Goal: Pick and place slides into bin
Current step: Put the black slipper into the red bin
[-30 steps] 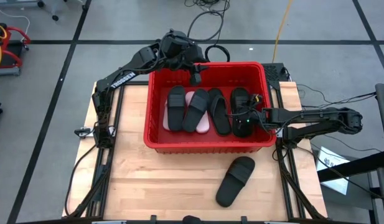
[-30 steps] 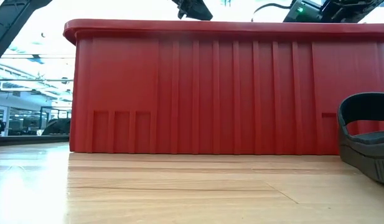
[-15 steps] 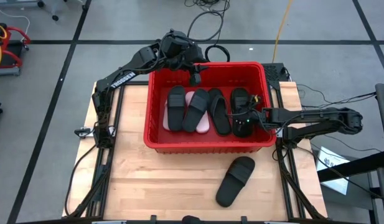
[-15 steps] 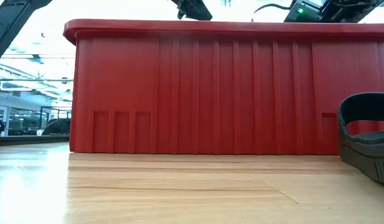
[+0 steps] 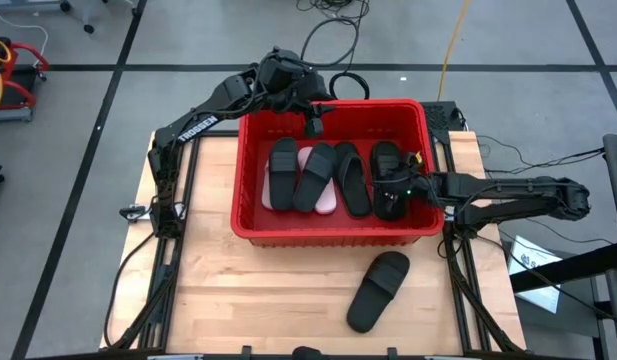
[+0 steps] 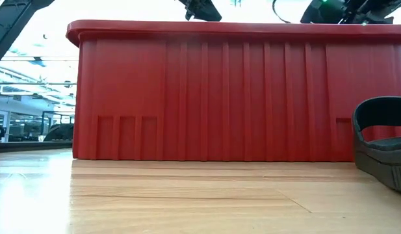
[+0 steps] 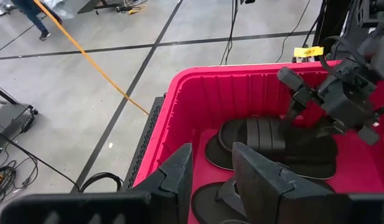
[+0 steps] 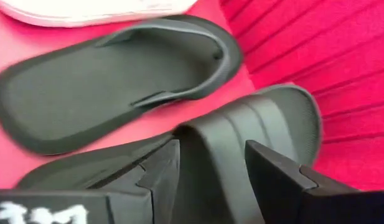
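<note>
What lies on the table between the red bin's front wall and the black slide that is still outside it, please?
Nothing: in the high view only bare wood separates the bin from the black slide on the table.

A robotics lab: taped grey floor (image 5: 68,140), loose cables (image 5: 333,25), wooden workbench (image 5: 278,290).

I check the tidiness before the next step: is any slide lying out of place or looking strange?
Yes. One black slide lies on the wooden table in front of the red bin, outside it, while the other slides are inside the bin.
</note>
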`<state>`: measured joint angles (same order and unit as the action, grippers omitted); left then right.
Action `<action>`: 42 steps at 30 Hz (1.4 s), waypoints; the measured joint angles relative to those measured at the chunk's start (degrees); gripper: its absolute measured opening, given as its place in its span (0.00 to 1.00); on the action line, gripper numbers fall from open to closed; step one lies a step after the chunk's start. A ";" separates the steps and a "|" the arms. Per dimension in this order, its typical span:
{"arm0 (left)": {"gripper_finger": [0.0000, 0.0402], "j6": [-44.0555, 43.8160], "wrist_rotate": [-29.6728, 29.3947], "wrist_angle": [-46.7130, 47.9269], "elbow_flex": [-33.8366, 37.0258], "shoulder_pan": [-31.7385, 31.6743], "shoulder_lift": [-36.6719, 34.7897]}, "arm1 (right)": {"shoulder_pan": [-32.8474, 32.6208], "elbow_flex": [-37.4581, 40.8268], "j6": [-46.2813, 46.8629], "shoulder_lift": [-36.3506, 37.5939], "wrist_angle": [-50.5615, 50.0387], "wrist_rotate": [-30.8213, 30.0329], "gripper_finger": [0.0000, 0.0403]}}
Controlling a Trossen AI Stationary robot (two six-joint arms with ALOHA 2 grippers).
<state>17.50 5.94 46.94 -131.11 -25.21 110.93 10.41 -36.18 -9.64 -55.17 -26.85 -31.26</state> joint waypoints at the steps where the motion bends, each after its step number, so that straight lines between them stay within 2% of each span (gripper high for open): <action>1: 0.29 0.00 0.00 0.00 0.00 0.00 0.00 | -0.02 0.00 0.02 0.45 -0.32 1.40 0.43; 6: 0.29 0.00 0.00 0.00 0.00 0.00 0.01 | -0.04 0.00 1.38 2.26 -1.29 7.49 0.42; 12: 0.29 0.00 -0.02 -0.02 0.00 -0.02 0.00 | -0.06 -0.06 3.95 6.29 -0.57 7.65 0.42; 19: 0.29 -0.67 -0.07 -0.19 0.00 -0.55 -0.45 | -0.08 -4.95 4.82 11.57 -0.34 8.89 0.40; 28: 0.29 -2.64 -0.05 1.49 0.02 -0.55 -2.80 | -2.48 -10.07 6.38 17.50 -1.03 24.35 0.38; 33: 0.29 -2.71 0.02 3.77 -0.04 0.05 -5.26 | -5.61 -10.43 11.90 20.64 -1.69 35.26 0.34; 37: 0.29 -2.82 0.02 6.08 -0.02 0.73 -6.96 | -9.25 -10.43 20.16 21.96 -3.36 46.06 0.24; 42: 0.29 -3.02 0.04 9.94 -0.03 2.20 -9.33 | -16.11 -10.43 30.32 21.89 -4.09 55.27 0.04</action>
<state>14.48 5.98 56.88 -131.14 -23.01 101.61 -5.70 -46.61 20.68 -33.28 -30.94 24.00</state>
